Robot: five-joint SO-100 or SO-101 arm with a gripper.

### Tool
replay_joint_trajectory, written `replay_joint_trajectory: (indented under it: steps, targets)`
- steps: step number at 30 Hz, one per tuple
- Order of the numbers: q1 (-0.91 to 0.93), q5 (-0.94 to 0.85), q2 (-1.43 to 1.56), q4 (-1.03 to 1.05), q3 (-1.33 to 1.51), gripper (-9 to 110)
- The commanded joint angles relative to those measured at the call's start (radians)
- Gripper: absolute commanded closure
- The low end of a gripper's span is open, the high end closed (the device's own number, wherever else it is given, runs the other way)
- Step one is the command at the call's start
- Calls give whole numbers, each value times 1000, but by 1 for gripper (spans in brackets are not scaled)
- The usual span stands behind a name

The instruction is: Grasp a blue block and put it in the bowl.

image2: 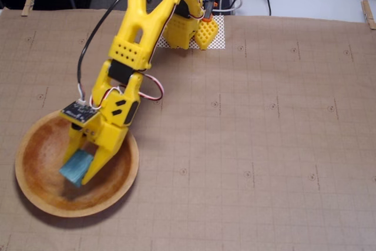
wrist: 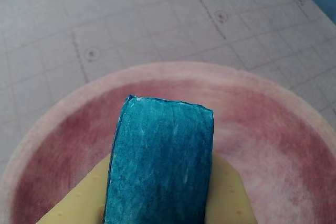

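Filling the lower middle of the wrist view, the blue block [wrist: 160, 163] hides most of what lies beneath it, and its lower end runs off the bottom edge, so its full length cannot be read there; only the yellow flanks of the two fingers [wrist: 79, 203] show on either side of it. The bowl [wrist: 273, 145] is also cut off at the left, right and bottom edges in that view, and its colour reads pinkish-red rather than wooden. In the fixed view the jaws [image2: 82, 174] are pinching the block [image2: 76, 168] between them, one finger on each side, with the block's lower tip poking out below the fingertips; whether that tip touches the bowl's floor cannot be told. The block sits inside the bowl's outline [image2: 35, 198], over the orange-brown interior, just below the jaws. The yellow arm [image2: 135, 45] reaches down and to the left in the fixed view from its base [image2: 194, 30] at the far edge of the bench [image2: 264, 145], its wrist bent so the jaws slant down into the bowl. Black and white cables [image2: 94, 45] loop beside the arm.
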Motion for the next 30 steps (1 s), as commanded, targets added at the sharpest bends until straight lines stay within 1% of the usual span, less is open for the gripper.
replay_joint_trajectory:
  steps: [1,9,23,30]
  targets:
    - [40,-5,-3,2,-106,104]
    - [101,-12,-32,3,-101,104]
    - [97,-51,-23,3,-49,104]
    - [60,-49,-31,3,-57,96]
